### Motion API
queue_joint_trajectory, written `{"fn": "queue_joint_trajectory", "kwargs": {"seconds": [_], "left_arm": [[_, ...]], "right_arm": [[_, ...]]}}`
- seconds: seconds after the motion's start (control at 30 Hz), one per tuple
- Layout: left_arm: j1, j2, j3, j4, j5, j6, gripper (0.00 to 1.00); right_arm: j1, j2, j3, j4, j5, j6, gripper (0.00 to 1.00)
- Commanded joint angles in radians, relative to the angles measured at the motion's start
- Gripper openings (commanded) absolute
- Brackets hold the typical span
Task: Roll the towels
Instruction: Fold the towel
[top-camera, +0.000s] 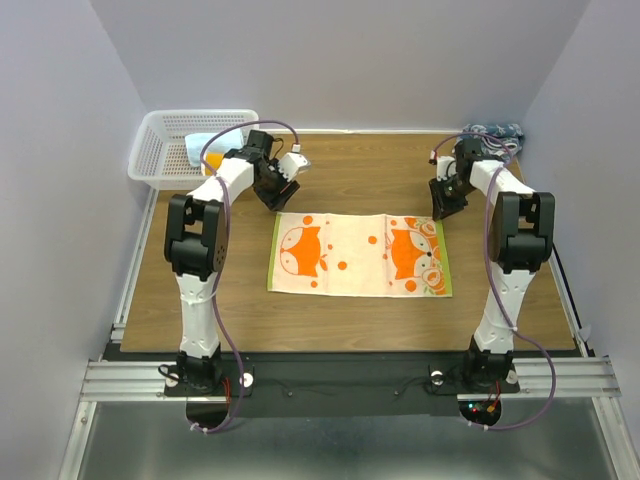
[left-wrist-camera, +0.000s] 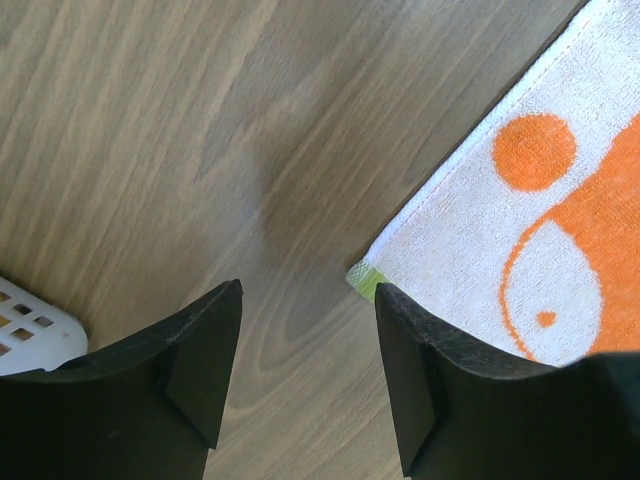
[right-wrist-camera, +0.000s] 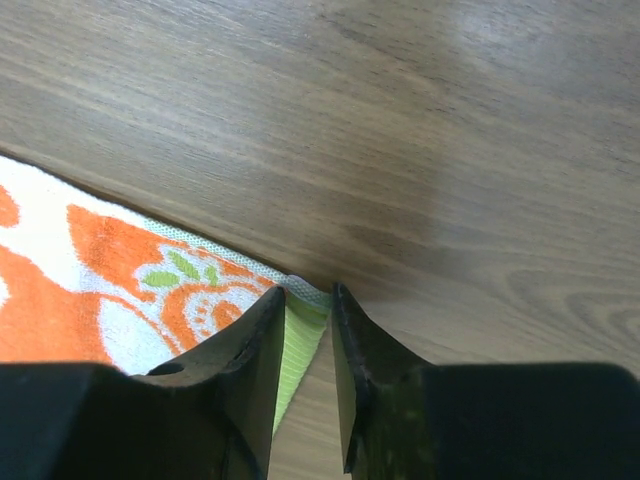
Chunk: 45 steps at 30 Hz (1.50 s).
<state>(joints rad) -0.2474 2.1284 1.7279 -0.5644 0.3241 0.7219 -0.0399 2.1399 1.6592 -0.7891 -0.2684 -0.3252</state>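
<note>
So the orange-print towel (top-camera: 340, 255) is lying spread out flat in the middle of the table (top-camera: 350, 185), long side running left to right, with a green edge (top-camera: 446, 258) on each end. The cartoon prints face up and it looks pretty smooth, no roll in it anywhere yet.

The left gripper (left-wrist-camera: 310, 300) is down at the towel's far-left corner. Its jaws are spread wide with nothing in them, and from the wrist cam it's just bare wood in the gap. The towel corner (there's a little green tab on it) sits right beside the tip of one finger (left-wrist-camera: 430, 380), not between the two. A corner of the white mesh basket (top-camera: 200, 113) peeks in at the edge of that same view.

The right gripper (right-wrist-camera: 306, 295) is at the far-right corner, and here the jaws are drawn close with only a narrow slot left. The green corner of the towel sits right in that slot. Honestly I can't tell from the wrist cam whether the fingers are actually pinching the cloth or just straddling it, since the towel still looks flat on the wood there.

The dark blue patterned towel (top-camera: 493, 130) is bunched up in the far-right corner of the table, behind the right arm and well apart from the other one. The basket is off at the far left with something pale blue and a bit of yellow-orange in it, too small to make out.
</note>
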Motion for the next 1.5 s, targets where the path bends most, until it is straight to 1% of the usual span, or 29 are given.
{"fn": "queue_joint_trajectory", "kwargs": {"seconds": [0.0,0.03,0.07,0.1,0.17,0.2,0.23,0.33,0.43,0.63,0.7,0.77,0.83,0.87,0.97,1.0,1.07,1.1,1.17,1.2,1.27,1.37,1.47], "left_arm": [[0.0,0.011,-0.011,0.001,0.007,-0.013,0.66],[0.0,0.013,-0.014,0.0,0.006,-0.013,0.66],[-0.001,0.013,-0.016,0.001,0.006,-0.013,0.66],[-0.001,0.013,-0.017,0.0,0.009,-0.013,0.66],[0.0,0.01,-0.019,0.004,0.006,-0.015,0.65],[0.0,0.01,-0.019,0.012,0.003,-0.018,0.65],[0.0,0.01,-0.014,0.014,0.003,-0.019,0.65],[0.0,0.019,0.013,0.0,0.016,-0.022,0.64],[0.0,0.039,0.03,-0.041,0.052,-0.015,0.62],[0.0,0.039,-0.005,-0.045,0.062,-0.004,0.57],[0.0,0.044,-0.011,-0.039,0.067,-0.01,0.53],[0.0,0.05,-0.008,-0.04,0.069,-0.012,0.45],[0.0,0.062,-0.002,-0.038,0.07,-0.013,0.41],[0.0,0.065,0.004,-0.038,0.072,-0.012,0.36],[0.0,0.07,0.01,-0.034,0.078,-0.015,0.29],[0.002,0.068,0.015,-0.034,0.081,-0.015,0.24],[0.002,0.068,0.022,-0.034,0.082,-0.018,0.17],[0.005,0.061,0.024,-0.031,0.081,-0.018,0.11],[0.01,0.053,0.027,-0.011,0.072,-0.027,0.08],[0.017,0.047,0.03,-0.006,0.066,-0.032,0.04],[0.026,0.039,0.045,-0.003,0.067,-0.038,0.0],[0.043,0.005,0.045,0.008,0.075,-0.038,0.0],[0.054,-0.051,0.015,0.023,0.082,-0.019,0.0]], "right_arm": [[-0.006,0.012,-0.024,0.027,0.014,0.008,0.3],[-0.006,0.009,-0.024,0.027,0.008,0.006,0.25],[-0.006,0.009,-0.024,0.027,0.005,0.009,0.22],[-0.006,0.009,-0.022,0.027,0.001,0.011,0.16],[-0.006,-0.003,-0.022,0.025,-0.009,0.009,0.09],[-0.006,-0.006,-0.019,0.025,-0.012,0.011,0.02],[-0.006,-0.008,-0.016,0.025,-0.017,0.012,0.0],[-0.006,-0.017,-0.013,0.024,-0.028,0.012,0.01],[-0.006,-0.02,-0.01,0.024,-0.029,0.014,0.01],[-0.006,-0.023,-0.006,0.024,-0.029,0.012,0.01],[-0.006,-0.02,-0.003,0.024,-0.029,0.012,0.0],[-0.006,-0.02,0.002,0.024,-0.028,0.012,0.01],[-0.006,-0.02,0.005,0.024,-0.026,0.014,0.0],[-0.006,-0.021,0.007,0.024,-0.026,0.014,0.01],[-0.006,-0.02,0.013,0.024,-0.028,0.017,0.01],[-0.006,-0.017,0.022,0.024,-0.026,0.02,0.01],[-0.006,-0.014,0.034,0.024,-0.026,0.023,0.01],[-0.006,-0.009,0.04,0.024,-0.026,0.026,0.01],[-0.006,-0.005,0.071,0.024,-0.015,0.032,0.01],[-0.006,-0.002,0.083,0.024,-0.011,0.034,0.0],[-0.008,0.0,0.128,0.024,-0.002,0.04,0.01],[-0.017,-0.017,0.177,0.024,-0.018,0.048,0.01],[-0.023,-0.058,0.182,0.022,-0.031,0.04,0.0]]}}
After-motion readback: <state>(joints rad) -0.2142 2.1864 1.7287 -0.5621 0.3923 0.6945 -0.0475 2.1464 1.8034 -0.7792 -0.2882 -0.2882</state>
